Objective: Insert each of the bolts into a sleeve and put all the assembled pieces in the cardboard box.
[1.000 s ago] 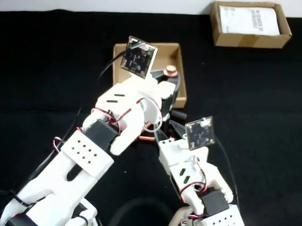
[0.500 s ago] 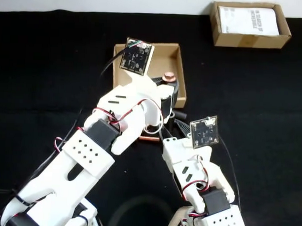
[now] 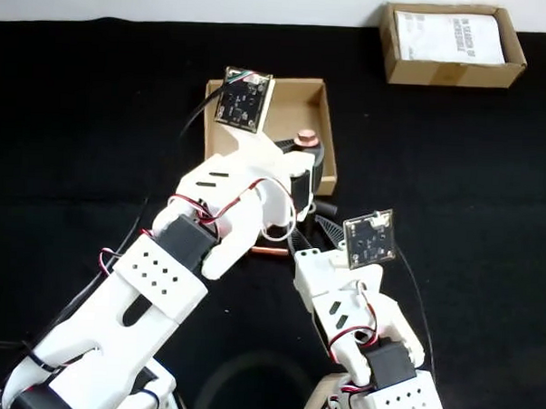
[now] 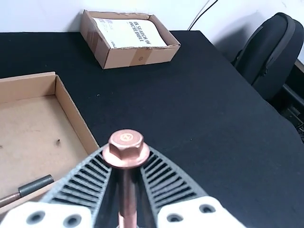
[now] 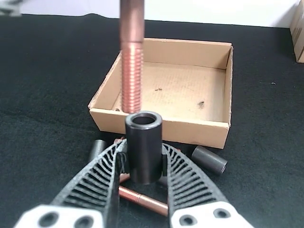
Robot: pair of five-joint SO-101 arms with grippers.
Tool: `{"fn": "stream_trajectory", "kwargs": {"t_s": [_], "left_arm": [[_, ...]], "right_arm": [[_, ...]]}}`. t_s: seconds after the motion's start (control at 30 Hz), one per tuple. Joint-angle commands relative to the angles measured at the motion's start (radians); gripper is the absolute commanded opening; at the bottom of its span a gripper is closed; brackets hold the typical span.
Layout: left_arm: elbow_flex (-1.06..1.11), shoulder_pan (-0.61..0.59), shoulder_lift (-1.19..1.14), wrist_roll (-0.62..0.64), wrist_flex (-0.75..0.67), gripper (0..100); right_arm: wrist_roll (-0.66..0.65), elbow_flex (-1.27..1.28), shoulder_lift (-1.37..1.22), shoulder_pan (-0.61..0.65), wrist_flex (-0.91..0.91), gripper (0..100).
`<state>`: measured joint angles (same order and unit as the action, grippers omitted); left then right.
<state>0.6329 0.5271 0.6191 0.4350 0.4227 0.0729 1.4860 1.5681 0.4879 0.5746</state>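
Nudging closer over the last second and now nearly settled, the left jaws clench the bolt (image 4: 126, 145), its threaded tip at the rim of the sleeve (image 5: 144, 145) gripped upright in the right jaws (box (image 5: 209, 132) just behind). Insertion looks next; nothing mated yet.

I logged the bolt (image 4: 125, 148) as bright copper and the sleeve (image 5: 143, 147) as matte black. The cardboard box (image 3: 300, 101) was plain tan, the table (image 3: 472, 222) black. The left gripper (image 4: 126, 159) and right gripper (image 5: 142, 156) both showed black ribbed fingers (image 5: 187, 178) on white bases.
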Motion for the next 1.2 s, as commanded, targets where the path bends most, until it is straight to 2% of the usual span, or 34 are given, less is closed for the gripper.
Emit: {"fn": "stream_trajectory", "kwargs": {"t_s": [0.0, 0.57, 0.77, 0.97, 1.17], "left_arm": [[-0.051, 0.021, 0.002, 0.008, -0.021, 1], [-0.054, 0.021, -0.073, 0.006, -0.038, 1], [-0.042, 0.073, 0.071, 0.012, 0.095, 1], [0.157, 0.165, 0.208, 0.008, 0.127, 1], [0.314, 0.154, 0.246, 0.003, 0.123, 1]], "right_arm": [[-0.003, -0.018, 0.007, -0.008, -0.016, 0.6], [-0.003, -0.018, 0.007, -0.012, -0.015, 0.6], [-0.003, -0.018, 0.007, -0.013, -0.015, 0.6], [-0.003, -0.018, 0.007, -0.013, -0.015, 0.6], [-0.003, -0.018, 0.004, -0.015, -0.015, 0.6]]}}
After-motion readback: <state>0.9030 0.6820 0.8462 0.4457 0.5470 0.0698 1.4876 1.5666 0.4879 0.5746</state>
